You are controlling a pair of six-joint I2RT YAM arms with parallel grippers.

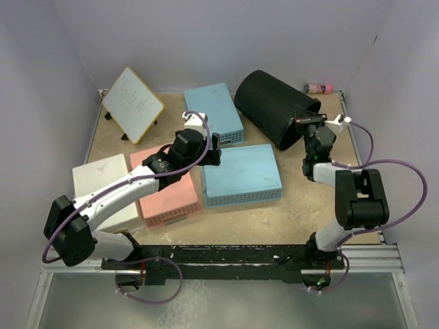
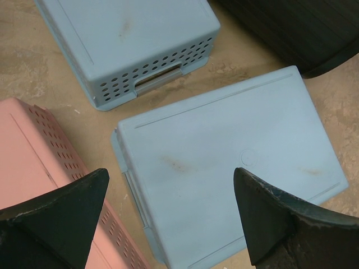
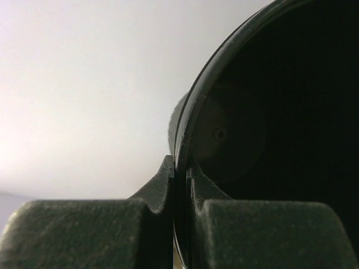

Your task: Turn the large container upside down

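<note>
The right wrist view cuts off most of the tall round black plastic bin (image 3: 280, 112). Its inside is dark, and only a faint round base with a small centre mark shows. The left wrist view catches just one corner of it.

From above, the bin (image 1: 273, 106) lies tipped on its side at the far right of the sandy table (image 1: 274, 219), smooth and tapered, with its mouth towards the right arm.

The right gripper (image 3: 179, 171) pinches the thin rim, fingers closed tight on either side.

The left gripper (image 2: 171, 175) is spread wide and holds nothing, above an overturned blue perforated plastic basket (image 2: 224, 168).
</note>
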